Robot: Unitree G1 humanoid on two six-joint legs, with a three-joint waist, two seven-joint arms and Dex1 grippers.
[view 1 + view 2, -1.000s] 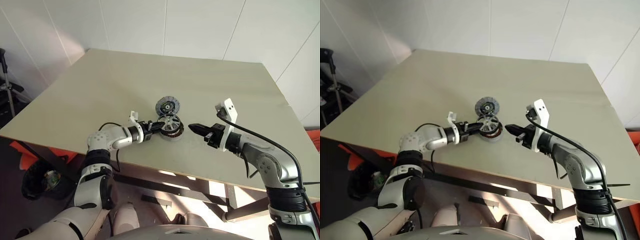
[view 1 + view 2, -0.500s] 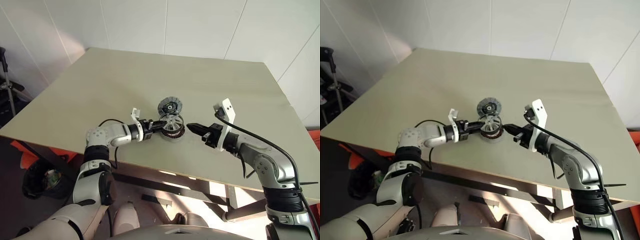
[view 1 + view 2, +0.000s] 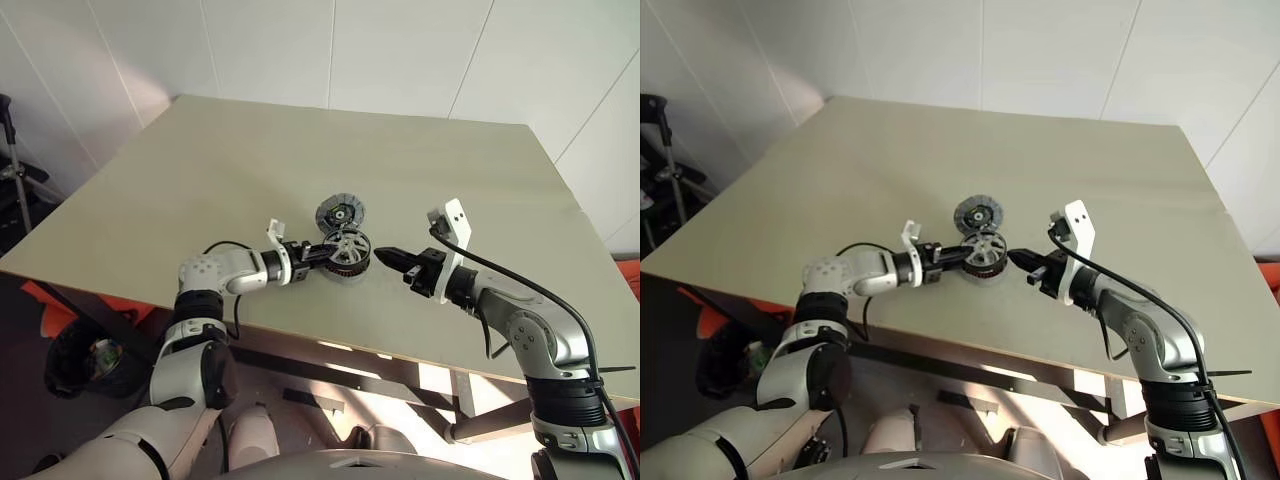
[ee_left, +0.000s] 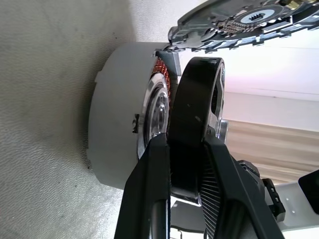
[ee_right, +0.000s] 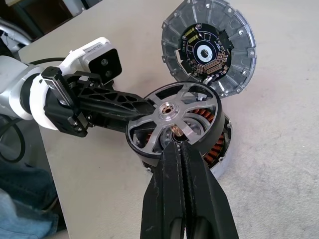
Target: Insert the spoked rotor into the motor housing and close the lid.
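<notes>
Rotor (image 5: 172,122) pinched by its dark rim in left end effector (image 3: 322,254), tilted over housing (image 5: 215,144) on bench (image 3: 300,160).
Left fingers (image 4: 152,194) clamped either side of the rim, rotor held slightly tilted just above the copper winding, not seated. Right end effector (image 5: 180,149) clenched with nothing in it, tips just to the right of the rotor. Lid (image 5: 209,47) stood tilted up just behind the housing, edge touching or nearly so.

The spoked rotor (image 5: 172,122), dark-rimmed with silvery spokes, is tilting over the motor housing (image 5: 217,144), whose copper winding is showing. The grey slotted lid (image 5: 209,47) is standing tilted up just beside them.
</notes>
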